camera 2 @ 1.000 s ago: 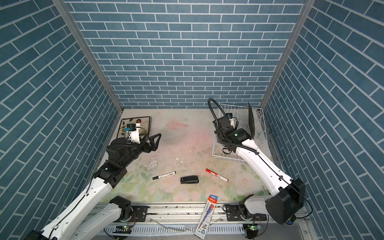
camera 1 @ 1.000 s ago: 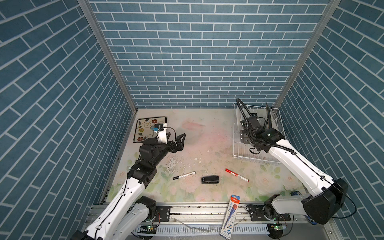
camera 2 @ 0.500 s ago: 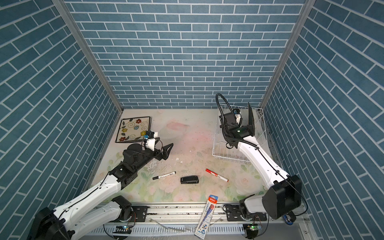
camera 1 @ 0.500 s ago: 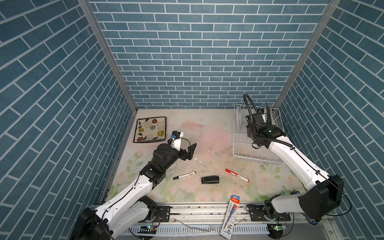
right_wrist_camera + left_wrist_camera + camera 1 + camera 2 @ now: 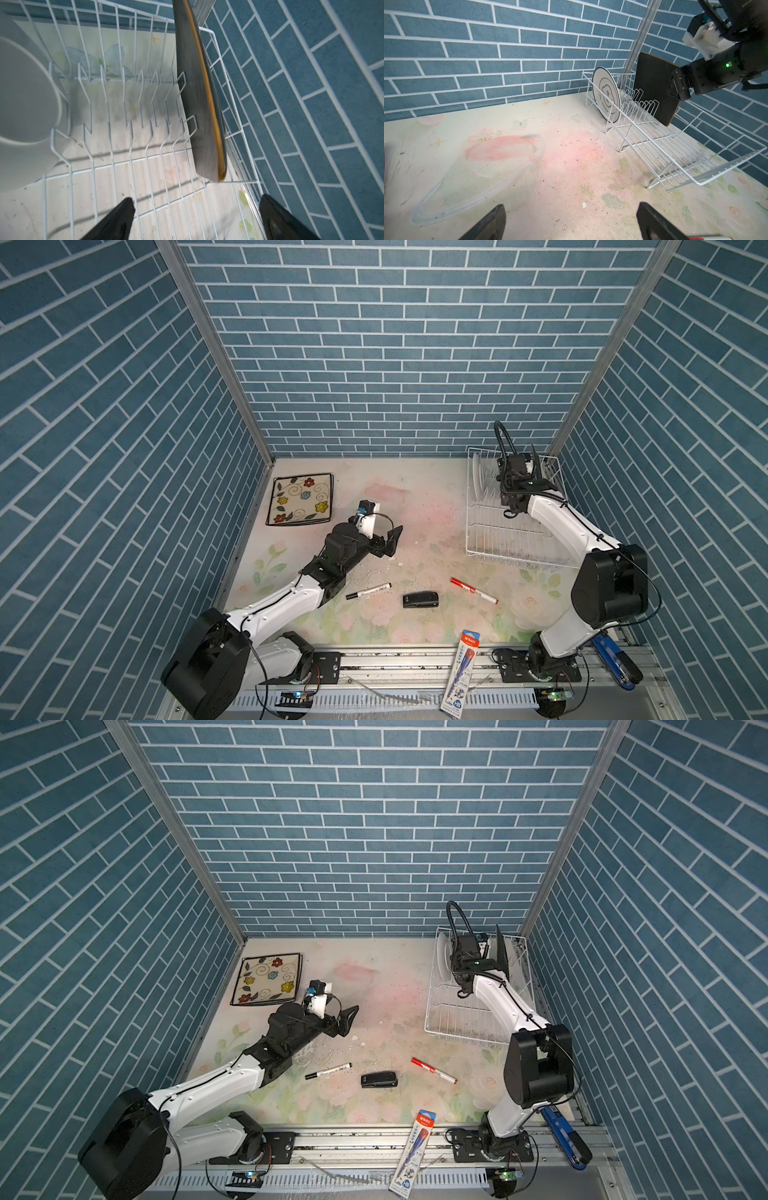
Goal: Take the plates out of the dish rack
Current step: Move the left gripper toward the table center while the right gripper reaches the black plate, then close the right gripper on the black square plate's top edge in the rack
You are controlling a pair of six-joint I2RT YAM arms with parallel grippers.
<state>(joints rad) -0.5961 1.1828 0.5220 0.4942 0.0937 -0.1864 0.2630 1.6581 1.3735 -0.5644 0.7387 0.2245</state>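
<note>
Tabletop (image 5: 415, 497) – wrist view alone shows black plate's (image 5: 197, 99) orange rim.

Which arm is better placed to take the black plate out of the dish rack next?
The right. The right gripper hangs open above the dish rack, just before the black plate. The left gripper is open too, but over the middle of the table.

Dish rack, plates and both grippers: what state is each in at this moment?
Dish rack: upright on the table, two plates inside.
Round white plate: on edge between tines.
Black plate: on edge in the rack, leaning.
Flowered plate: flat on the table.
Left gripper: open, empty.
Right gripper: open, above the rack.
</note>
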